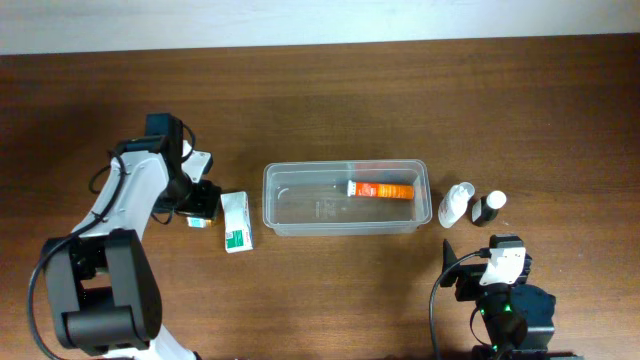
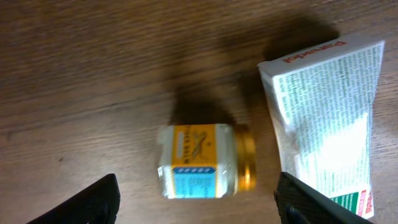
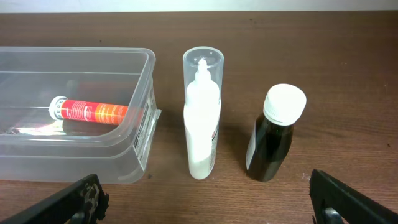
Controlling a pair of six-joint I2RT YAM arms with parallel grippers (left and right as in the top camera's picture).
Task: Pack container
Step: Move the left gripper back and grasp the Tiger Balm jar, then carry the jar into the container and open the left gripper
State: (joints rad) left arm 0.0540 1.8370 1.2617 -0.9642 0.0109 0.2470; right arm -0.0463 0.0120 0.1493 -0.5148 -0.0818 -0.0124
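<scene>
The clear plastic container point(image 1: 310, 208) stands at the table's middle with an orange-and-white tube point(image 1: 380, 189) lying inside. My left gripper point(image 1: 199, 207) is open above a small glass jar point(image 2: 202, 160) with a yellow-blue label and gold lid, lying on its side between the fingers point(image 2: 199, 208). A white-and-green box point(image 1: 236, 221) lies just right of the jar point(image 2: 326, 118). My right gripper point(image 1: 490, 268) is open and empty point(image 3: 205, 202), in front of a white spray bottle point(image 3: 202, 118) and a dark bottle with a white cap point(image 3: 277, 134). The container's right wall point(image 3: 142, 124) and the orange tube point(image 3: 90, 112) show in the right wrist view.
The white spray bottle point(image 1: 457, 204) and dark bottle point(image 1: 489, 207) stand side by side just right of the container. The wooden table ends at a pale wall at the back.
</scene>
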